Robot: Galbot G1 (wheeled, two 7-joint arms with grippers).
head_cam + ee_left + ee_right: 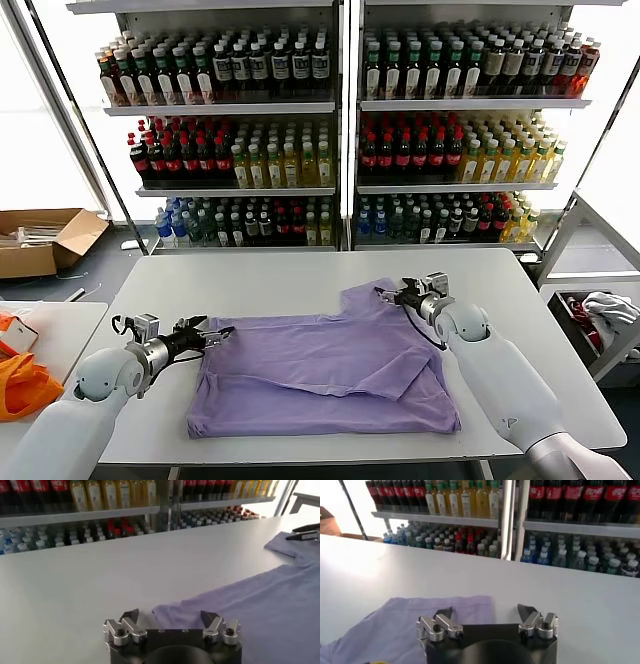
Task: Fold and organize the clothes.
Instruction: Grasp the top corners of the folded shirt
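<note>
The lavender T-shirt (320,375) lies spread on the white desk (260,280), partly folded, plain side up. The left gripper (207,333) sits low at the shirt's far left hem corner, its jaws standing apart with that corner between them and nothing held. The right gripper (392,295) is at the shirt's far right corner, by the sleeve there, jaws also apart and empty.

Judged from this, the main risk is a shallow pinch: if either pair of jaws closes short of the hem, it may catch only one layer or slip off, and the fold would come out skewed. Uneven lifting by the two arms could drag the shirt across the smooth desk or bunch it.

As for containers: a cardboard box (45,240) on the floor, well to the left of the shirt, holds what may be flat packets. An orange bag (25,385) lies on the side table left of the shirt. A bin (590,320) to the shirt's right holds white-and-red cloth. The shelves (340,105) beyond the shirt carry rows of bottles
</note>
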